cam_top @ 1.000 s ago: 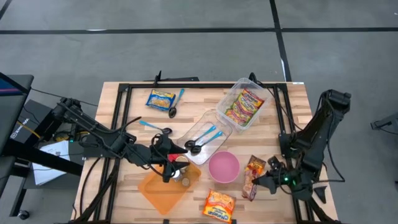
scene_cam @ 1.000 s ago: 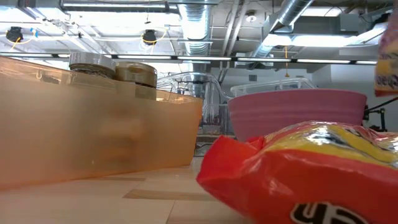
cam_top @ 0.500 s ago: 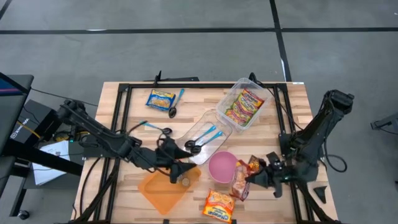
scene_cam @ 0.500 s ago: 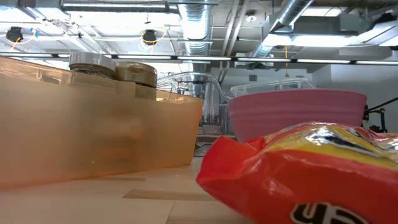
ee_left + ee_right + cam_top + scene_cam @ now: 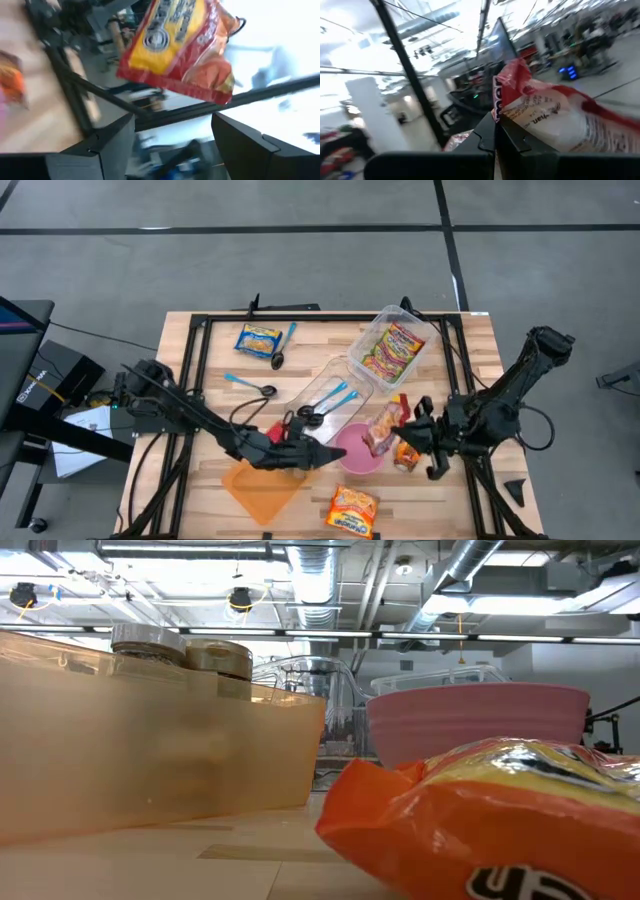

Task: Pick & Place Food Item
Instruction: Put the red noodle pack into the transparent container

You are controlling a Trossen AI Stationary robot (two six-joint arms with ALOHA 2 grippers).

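Right gripper (image 5: 400, 432) pinching the snack bag (image 5: 384, 428) at bowl's (image 5: 352, 452) 3 o'clock; I'd centre before releasing, left gripper (image 5: 322, 453) wide, empty.

arms: black, jointed | cables: black, looped | fingers (image 5: 112, 145): dark, angular
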